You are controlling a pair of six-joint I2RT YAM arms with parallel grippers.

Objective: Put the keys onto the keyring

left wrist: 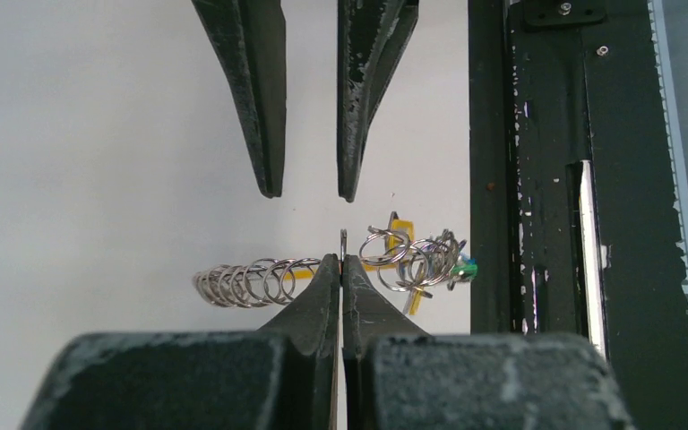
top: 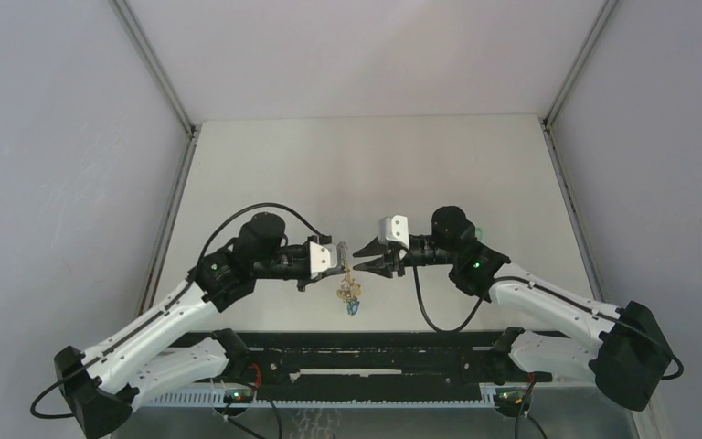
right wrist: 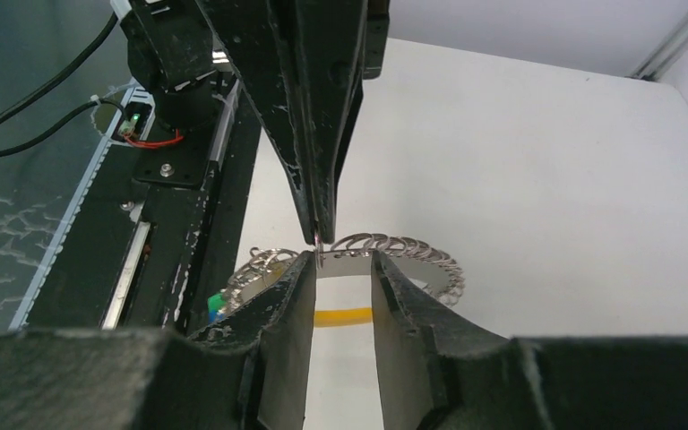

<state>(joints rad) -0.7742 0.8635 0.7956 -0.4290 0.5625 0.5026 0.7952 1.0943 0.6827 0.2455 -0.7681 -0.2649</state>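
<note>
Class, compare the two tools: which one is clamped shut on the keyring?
The left tool: its jaws are pressed together on the keyring, which dangles from it. The right tool differs in having a clear gap between its jaws.

keys [left wrist: 463,265] tiny (barely visible), keyring [left wrist: 242,284] ctr hidden by left hand [left wrist: 341,267]

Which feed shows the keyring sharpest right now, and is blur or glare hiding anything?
Left wrist: the keyring coils are crisp against the white table; only its own jaws at the bottom are soft. Right wrist: coils fairly sharp, near jaws dark and blurred. Top external: evenly lit, no glare, but the keyring is too small to resolve.
</note>
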